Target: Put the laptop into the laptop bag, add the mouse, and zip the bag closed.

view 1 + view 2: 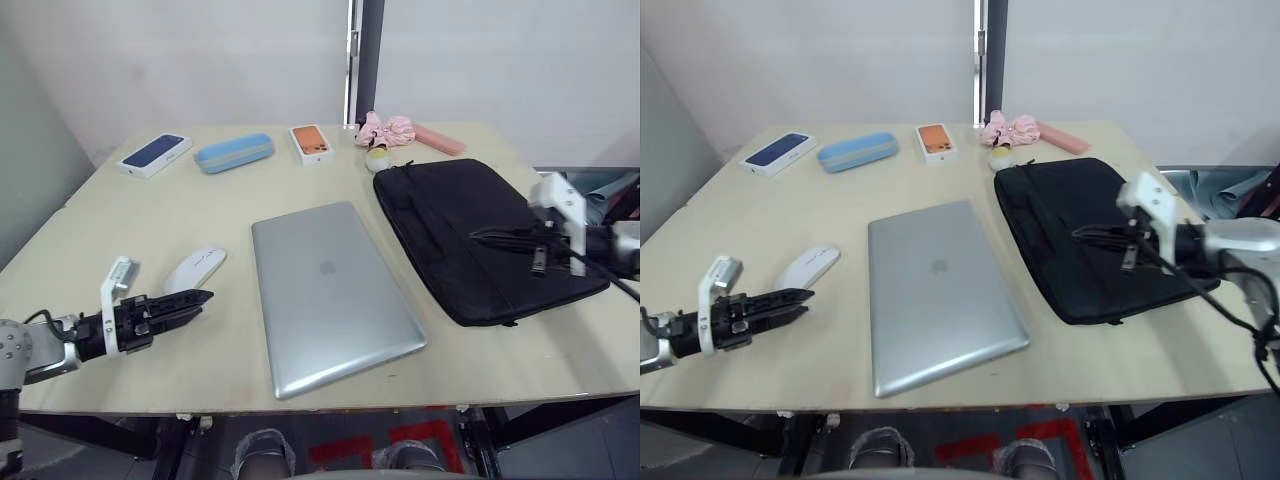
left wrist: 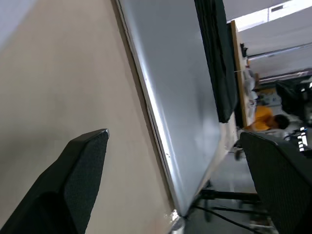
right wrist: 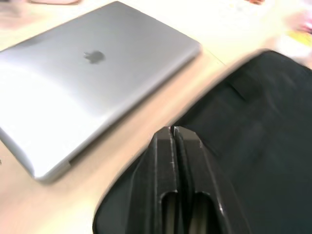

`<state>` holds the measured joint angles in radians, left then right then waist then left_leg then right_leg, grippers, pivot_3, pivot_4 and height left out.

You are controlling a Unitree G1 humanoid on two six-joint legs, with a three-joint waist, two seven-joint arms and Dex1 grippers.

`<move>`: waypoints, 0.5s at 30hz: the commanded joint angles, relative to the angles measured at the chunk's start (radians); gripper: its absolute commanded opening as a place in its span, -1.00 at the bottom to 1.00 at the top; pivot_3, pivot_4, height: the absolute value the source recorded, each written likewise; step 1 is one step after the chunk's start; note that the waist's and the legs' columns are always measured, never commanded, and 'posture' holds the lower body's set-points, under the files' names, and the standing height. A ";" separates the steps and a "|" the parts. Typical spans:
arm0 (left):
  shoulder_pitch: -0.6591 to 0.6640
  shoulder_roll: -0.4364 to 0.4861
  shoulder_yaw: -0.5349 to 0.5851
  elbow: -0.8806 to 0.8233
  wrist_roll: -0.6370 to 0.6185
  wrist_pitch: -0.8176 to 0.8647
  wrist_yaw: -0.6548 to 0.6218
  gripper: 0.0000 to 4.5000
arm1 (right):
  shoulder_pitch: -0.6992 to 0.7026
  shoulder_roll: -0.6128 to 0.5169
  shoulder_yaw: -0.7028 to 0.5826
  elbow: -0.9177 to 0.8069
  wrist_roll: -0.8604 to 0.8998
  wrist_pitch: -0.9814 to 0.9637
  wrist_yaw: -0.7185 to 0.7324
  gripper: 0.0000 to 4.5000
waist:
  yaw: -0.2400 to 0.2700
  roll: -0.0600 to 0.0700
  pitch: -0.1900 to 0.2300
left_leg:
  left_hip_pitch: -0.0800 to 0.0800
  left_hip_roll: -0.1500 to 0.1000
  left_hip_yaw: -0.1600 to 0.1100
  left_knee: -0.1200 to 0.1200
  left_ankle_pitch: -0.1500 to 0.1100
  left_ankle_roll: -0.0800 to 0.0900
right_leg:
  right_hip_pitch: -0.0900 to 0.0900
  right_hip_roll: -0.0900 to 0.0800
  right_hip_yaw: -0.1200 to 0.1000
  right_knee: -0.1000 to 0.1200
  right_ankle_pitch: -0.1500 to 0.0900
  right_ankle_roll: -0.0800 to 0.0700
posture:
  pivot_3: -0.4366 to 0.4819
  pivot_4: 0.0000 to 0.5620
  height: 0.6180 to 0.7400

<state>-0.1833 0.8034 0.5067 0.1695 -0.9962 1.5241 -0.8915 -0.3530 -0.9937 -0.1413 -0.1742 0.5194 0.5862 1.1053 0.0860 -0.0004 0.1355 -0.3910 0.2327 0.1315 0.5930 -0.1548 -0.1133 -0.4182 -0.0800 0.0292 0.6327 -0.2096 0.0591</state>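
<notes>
Low at the frame's left, left claw [image 1: 190, 303] hovers spread wide near mouse [image 1: 194, 268]. Laptop [image 1: 330, 292] lies centre on worktop [image 1: 180, 210]; right claw [image 1: 478, 238], pinched together, hovers over bag [image 1: 470, 235]. Opening the bag likely comes next.

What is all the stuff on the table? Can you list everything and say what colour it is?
laptop: 1, silver, middle of table, lid shut
laptop bag: 1, black, right of laptop
mouse: 1, white, left of laptop
phone boxes: 2, one dark blue, one orange, far edge
oval case: 1, light blue, between the boxes
pink things: far edge, behind bag
table: 1, light wood
left gripper: black, near mouse, open
right gripper: black, over bag, shut
</notes>
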 commanded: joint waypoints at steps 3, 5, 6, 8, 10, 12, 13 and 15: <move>-0.142 -0.053 -0.027 0.158 0.019 0.042 0.041 1.00 | -0.145 0.124 0.212 0.052 -0.137 -0.063 -0.030 -0.98 | 0.004 0.000 0.000 | 0.001 0.000 0.000 0.000 0.000 0.000 | 0.001 0.000 0.000 0.000 0.000 0.000 | -0.05 -0.47 1.00; -0.174 -0.067 -0.059 0.203 0.042 0.037 0.043 1.00 | -0.193 0.181 0.300 0.130 -0.239 -0.121 -0.059 -0.98 | 0.004 0.000 0.000 | 0.001 -0.001 0.000 0.000 0.000 -0.001 | 0.001 0.000 0.000 0.002 0.000 0.000 | -0.05 -0.47 1.00; -0.178 -0.069 -0.075 0.212 0.050 0.034 0.041 1.00 | -0.208 0.199 0.327 0.163 -0.275 -0.146 -0.068 -0.98 | 0.004 0.000 0.000 | 0.001 -0.001 -0.001 0.001 0.001 -0.002 | 0.001 -0.001 0.000 0.002 0.000 -0.001 | -0.05 -0.47 1.00; -0.175 -0.069 -0.108 0.217 0.067 0.008 0.030 1.00 | -0.240 0.231 0.385 0.247 -0.360 -0.193 -0.096 -0.98 | 0.004 0.000 0.000 | 0.000 -0.001 -0.001 0.001 0.000 -0.003 | 0.001 -0.001 -0.001 0.001 0.000 -0.001 | -0.05 -0.47 1.00; -0.169 -0.078 -0.132 0.228 0.081 -0.015 0.018 1.00 | -0.285 0.274 0.438 0.354 -0.437 -0.261 -0.120 -0.98 | 0.003 0.000 0.000 | -0.002 -0.001 -0.001 0.000 0.000 -0.002 | 0.000 -0.001 -0.001 -0.001 0.001 -0.001 | -0.05 -0.47 1.00; -0.170 -0.087 -0.152 0.249 0.095 -0.026 0.013 1.00 | -0.329 0.318 0.459 0.442 -0.477 -0.307 -0.134 -0.98 | 0.002 0.000 0.000 | -0.004 -0.002 -0.002 0.000 0.000 -0.002 | 0.000 -0.002 -0.002 -0.001 0.001 -0.001 | -0.05 -0.47 1.00; -0.174 -0.093 -0.166 0.258 0.105 -0.039 0.009 1.00 | -0.356 0.341 0.472 0.491 -0.505 -0.325 -0.144 -0.98 | 0.002 0.000 0.000 | -0.004 -0.002 -0.002 0.000 0.000 -0.003 | 0.000 -0.002 -0.003 -0.001 0.001 -0.001 | -0.05 -0.47 1.00; -0.191 -0.110 -0.186 0.266 0.115 -0.061 0.007 1.00 | -0.391 0.365 0.502 0.565 -0.551 -0.363 -0.136 -0.98 | 0.005 0.000 0.000 | -0.003 -0.002 -0.002 0.000 -0.001 -0.005 | 0.001 -0.002 -0.003 0.000 0.001 -0.001 | -0.05 -0.47 1.00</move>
<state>-0.3725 0.7126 0.3580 0.4116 -0.9243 1.4863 -0.8969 -0.7080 -0.6337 0.3524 0.3590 0.0044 0.2660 0.9696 0.0914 -0.0003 0.1350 -0.3928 0.2298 0.1292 0.5927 -0.1577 -0.1207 -0.4171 -0.0832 0.0264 0.6332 -0.2090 0.0582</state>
